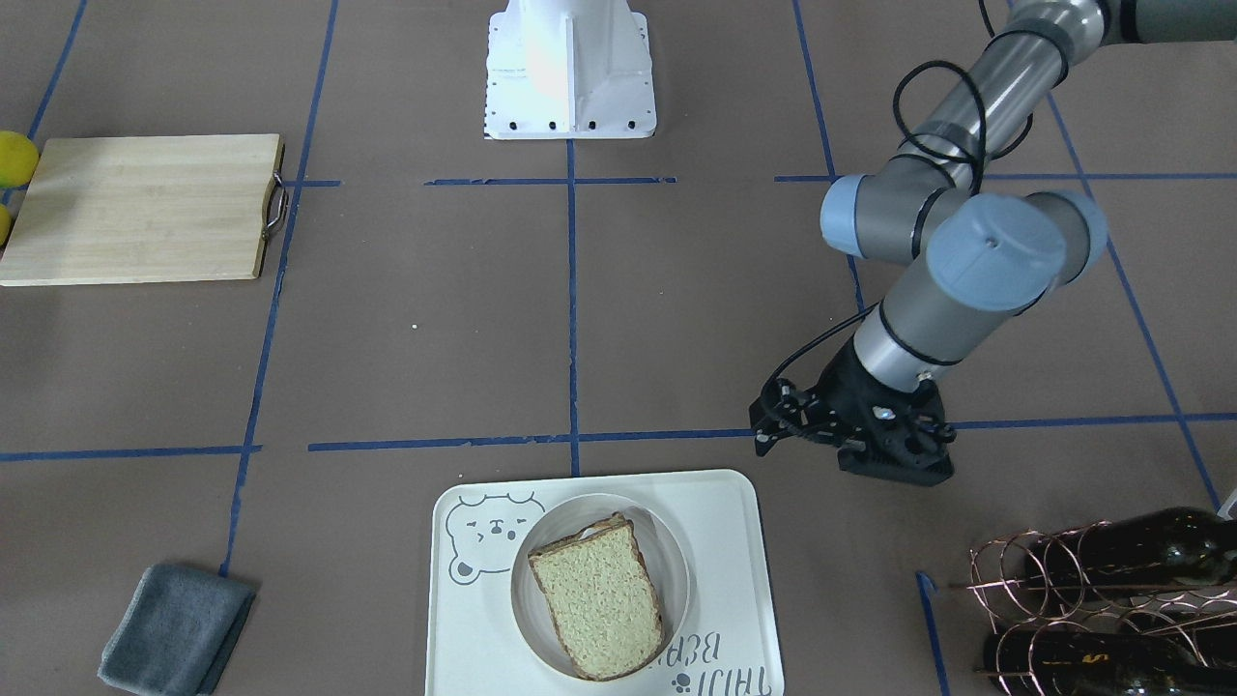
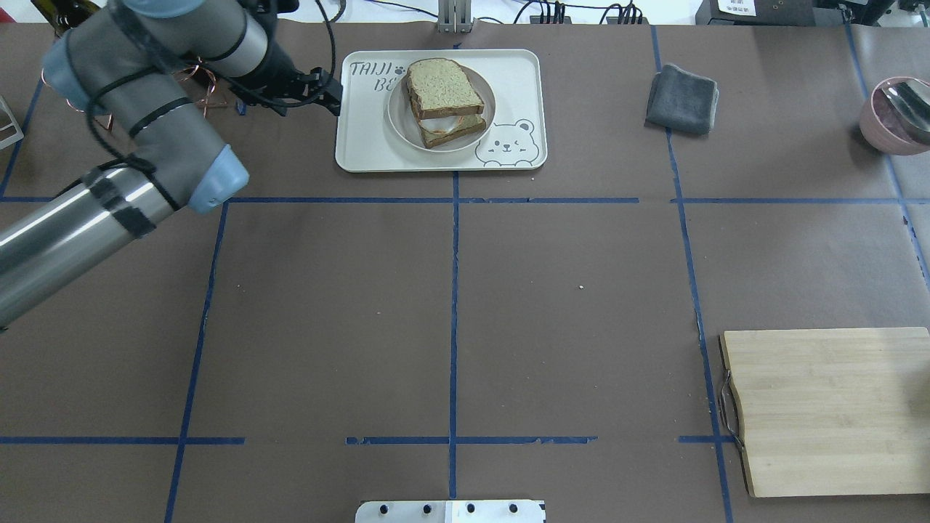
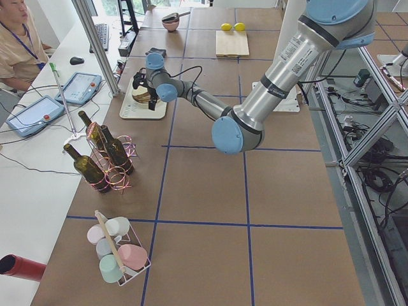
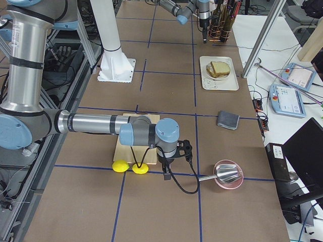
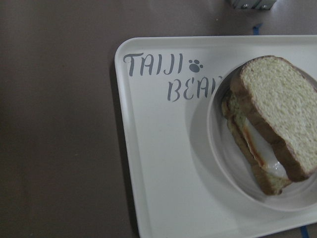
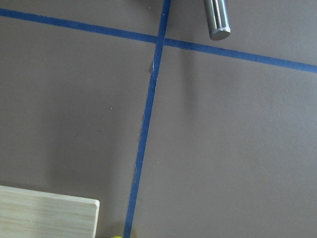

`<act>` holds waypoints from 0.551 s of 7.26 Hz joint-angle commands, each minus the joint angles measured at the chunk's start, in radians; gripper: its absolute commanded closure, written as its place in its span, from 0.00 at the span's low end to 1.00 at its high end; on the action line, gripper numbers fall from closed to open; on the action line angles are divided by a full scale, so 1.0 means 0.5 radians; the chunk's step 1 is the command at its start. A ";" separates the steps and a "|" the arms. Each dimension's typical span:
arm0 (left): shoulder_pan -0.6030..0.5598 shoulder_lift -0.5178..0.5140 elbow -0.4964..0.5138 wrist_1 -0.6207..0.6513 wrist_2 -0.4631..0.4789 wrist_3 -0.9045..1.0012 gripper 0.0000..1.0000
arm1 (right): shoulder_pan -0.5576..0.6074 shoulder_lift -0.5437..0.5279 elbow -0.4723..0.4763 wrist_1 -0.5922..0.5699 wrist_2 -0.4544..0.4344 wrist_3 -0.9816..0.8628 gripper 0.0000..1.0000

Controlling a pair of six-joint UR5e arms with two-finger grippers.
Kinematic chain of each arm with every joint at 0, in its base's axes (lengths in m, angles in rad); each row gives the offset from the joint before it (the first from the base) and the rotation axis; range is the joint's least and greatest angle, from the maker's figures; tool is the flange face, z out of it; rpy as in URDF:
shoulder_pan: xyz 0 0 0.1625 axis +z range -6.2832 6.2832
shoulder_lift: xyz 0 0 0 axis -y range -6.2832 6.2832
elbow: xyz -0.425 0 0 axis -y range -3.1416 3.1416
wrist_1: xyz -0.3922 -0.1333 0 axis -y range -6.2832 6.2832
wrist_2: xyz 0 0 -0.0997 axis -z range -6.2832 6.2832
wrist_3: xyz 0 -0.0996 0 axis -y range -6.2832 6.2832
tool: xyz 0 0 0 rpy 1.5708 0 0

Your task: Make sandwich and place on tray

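The sandwich (image 1: 599, 599) is two speckled bread slices with a white fried egg between them. It lies on a small round white plate (image 1: 676, 570) on the cream bear tray (image 1: 464, 628) at the table's far edge, as the overhead view also shows (image 2: 443, 91). My left gripper (image 1: 894, 469) hovers beside the tray's lettered end, apart from it and holding nothing; it is open. Its wrist view looks down on the sandwich (image 5: 277, 114). My right gripper (image 4: 166, 174) shows only in the exterior right view, near the lemons; it is open.
A wooden cutting board (image 2: 828, 407) lies near right, with two lemons (image 4: 132, 167) beside it. A pink bowl (image 2: 897, 116) holds a metal scoop. A grey cloth (image 2: 683, 88) lies right of the tray. A copper rack of bottles (image 1: 1092, 599) stands behind my left gripper.
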 commanded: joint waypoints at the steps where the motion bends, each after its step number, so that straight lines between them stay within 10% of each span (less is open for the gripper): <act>1: -0.193 0.464 -0.602 0.358 -0.036 0.461 0.00 | 0.000 -0.005 0.000 0.000 0.000 0.000 0.00; 4: -0.744 1.059 -0.660 0.362 -0.391 1.405 0.00 | 0.000 -0.008 0.003 0.000 0.000 0.000 0.00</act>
